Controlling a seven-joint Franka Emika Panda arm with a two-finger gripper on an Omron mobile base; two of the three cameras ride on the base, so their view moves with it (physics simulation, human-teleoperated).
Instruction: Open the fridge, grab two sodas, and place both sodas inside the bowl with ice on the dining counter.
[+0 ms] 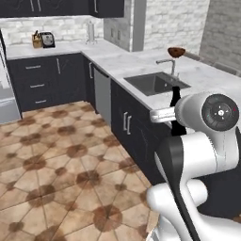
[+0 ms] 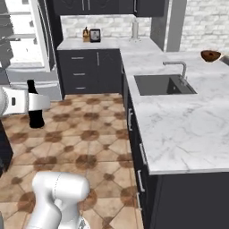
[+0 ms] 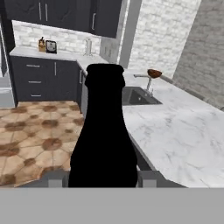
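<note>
A near-black soda (image 3: 103, 122) stands upright between my fingers, and my gripper (image 3: 103, 177) is shut on its middle. From the base cameras the same soda (image 1: 175, 96) (image 2: 36, 118) hangs in the gripper (image 1: 173, 115) (image 2: 35, 102) above the tiled floor, beside the dark cabinets. The reddish-brown bowl (image 1: 176, 52) (image 2: 210, 55) (image 3: 153, 73) sits on the white marble dining counter (image 1: 212, 80) (image 2: 179, 129) (image 3: 183, 131), beyond the sink and well away from the gripper. The fridge (image 2: 20, 40) stands open at the far left, white shelves showing; its grey lower part (image 1: 7, 101) is at the picture's edge.
A sink (image 1: 155, 84) (image 2: 163, 85) with a faucet (image 2: 179, 67) is set into the counter between me and the bowl. A toaster and knife block (image 1: 43, 40) and a paper-towel roll (image 1: 90, 32) stand on the back counter. Tiled floor (image 1: 61, 160) lies open to the left.
</note>
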